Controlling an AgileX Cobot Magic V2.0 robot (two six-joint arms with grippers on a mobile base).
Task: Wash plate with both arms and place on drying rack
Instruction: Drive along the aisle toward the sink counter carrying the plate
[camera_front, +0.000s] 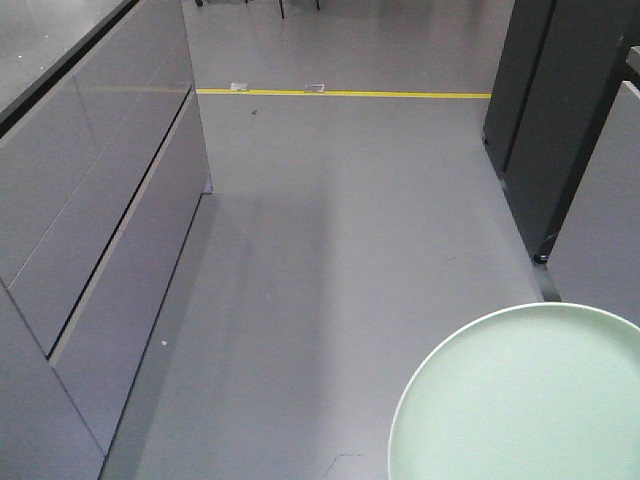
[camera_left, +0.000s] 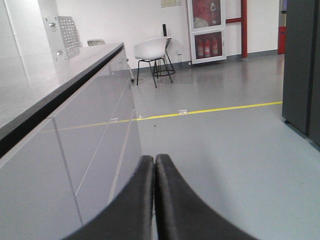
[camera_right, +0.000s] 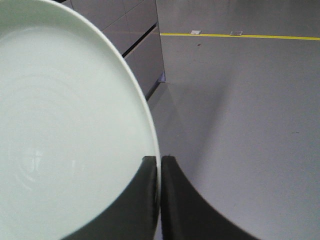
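Inventory, as we log it:

1. plate (camera_right: 65, 125): pale mint, round, low rim, plain. It is held in the air over the floor (camera_front: 330, 250), not resting on anything. In the front view it fills the lower-right corner, its face turned to the cam and partly cut off by the frame.
2. right fingers (camera_right: 185, 205): black, clamped on the plate's rim, one finger on each side (the rim line runs straight down btw them).
3. left fingers (camera_left: 140, 200): black, pressed together at the tips w/ nothing btw them, over the floor near the drawer fronts (camera_left: 95, 130).
4. desk (camera_left: 30, 100): long grey top w/ a black edge along the left side and grey drawer fronts below.
5. gridded item (camera_left: 67, 32): grey, upright, at the far end of the desk. We cannot tell what it is.
6. yellow line (camera_front: 400, 94): runs across the grey floor, well beyond the plate.
7. dark cabinet (camera_front: 545, 100): tall, on the right side of the floor.
8. chair (camera_left: 152, 50): white seat, black legs, past the desk's far end.
9. extinguisher case (camera_left: 206, 30): white-framed, on the back wall, w/ a red pipe (camera_left: 244, 25) just beside it.
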